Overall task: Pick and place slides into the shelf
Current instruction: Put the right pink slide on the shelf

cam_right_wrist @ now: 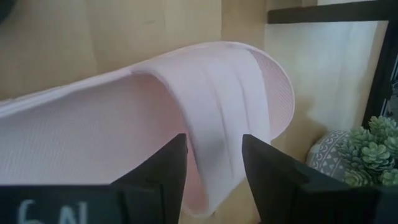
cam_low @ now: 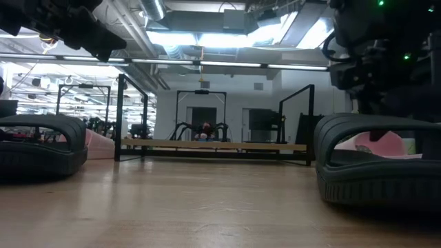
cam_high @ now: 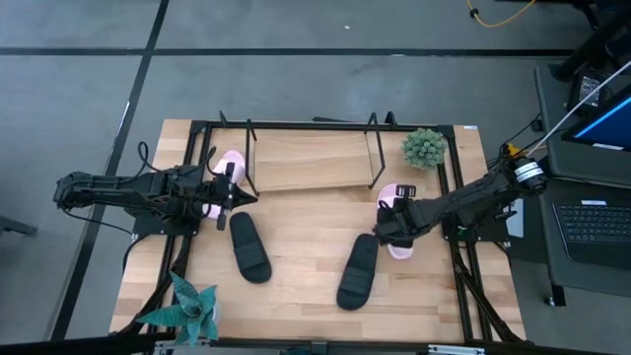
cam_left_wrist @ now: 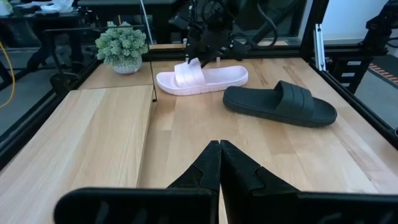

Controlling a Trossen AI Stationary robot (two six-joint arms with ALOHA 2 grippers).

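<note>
While the only writing we can find is a pale mark like "6A" on the right gripper's [cam_right_wrist: 211, 163] body, too partial to read, the rest is plain. We see a light wooden table [cam_high: 296, 247] on a grey floor crossed by dark lines, with a laptop [cam_high: 596, 219] on a desk at far right and a bright, ceiling-lit room beyond. The shelf [cam_high: 314, 163] stands at the table's far edge, board bare, a potted plant [cam_high: 424, 148] at its right end and another plant [cam_high: 192, 306] near left. Our right gripper's fingers [cam_right_wrist: 163, 171] straddle the strap of the right pink slide [cam_high: 399, 242], partly open; it lies near-to-far just right of the shelf's near corner. Our left gripper [cam_high: 246, 197] is closed and empty beside the left pink slide [cam_high: 225, 173]. Two black slides [cam_high: 249, 247] [cam_high: 357, 271] lie mid-table, long axes roughly near-to-far, leaning toward each other at the near ends.
</note>
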